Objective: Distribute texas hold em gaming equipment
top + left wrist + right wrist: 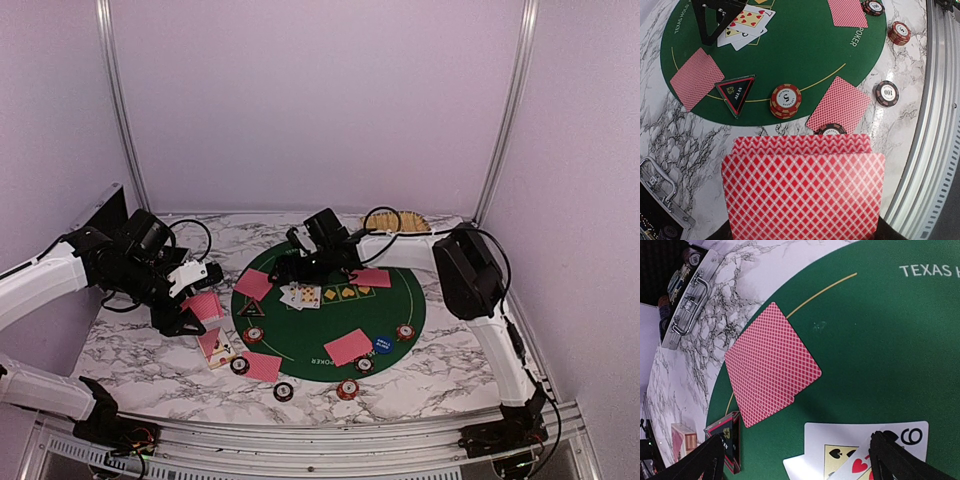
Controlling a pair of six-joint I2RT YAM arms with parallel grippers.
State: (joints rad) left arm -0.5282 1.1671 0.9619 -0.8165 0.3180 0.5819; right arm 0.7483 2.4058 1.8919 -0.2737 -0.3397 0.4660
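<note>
The left gripper [192,306] is closed on a fan of red lattice-backed cards [802,192], held over the marble-patterned desk [450,370] just beside the round green felt mat [322,325]. Only its wrist view reads the black triangular "ALL IN" marker [735,92], a ridged red chip stack [785,100] and a dark "100" chip [887,93]. The right gripper [797,440] stands wide over face-up cards [850,437] on the mat. Its camera shows a metal case [690,300] with a handle and what look like chip rims inside. The woven tray [405,220] sits at the back, contents unreadable.
</note>
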